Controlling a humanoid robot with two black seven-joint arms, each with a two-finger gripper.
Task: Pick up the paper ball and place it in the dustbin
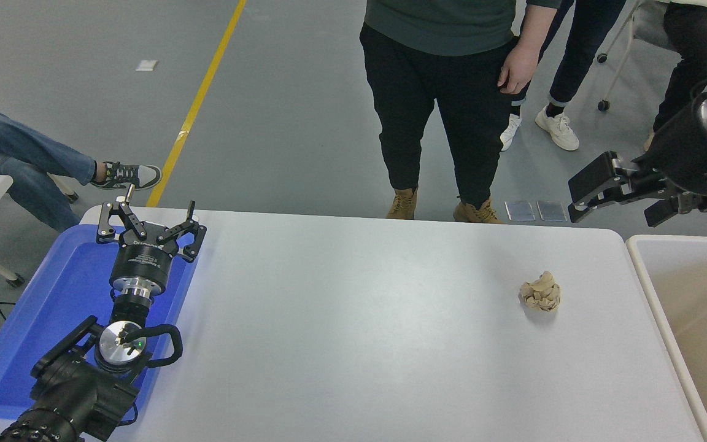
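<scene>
The tan paper ball [540, 292] lies on the white table [353, 319], near its right side. The dustbin [648, 270], with an off-white rim and beige inner walls, stands just past the table's right edge. My right gripper [580, 196] comes in from the upper right, held high in the air beyond the table's far edge, above and behind the ball; it is empty and its fingers stand wide open. My left gripper [148, 224] is parked open and empty over the blue tray.
A shallow blue tray [46, 319] sits at the table's left end under the left arm. A person in dark trousers [445, 123] stands at the far edge. Other people's legs and a wheeled chair are behind, at right. A seated person's legs are at far left.
</scene>
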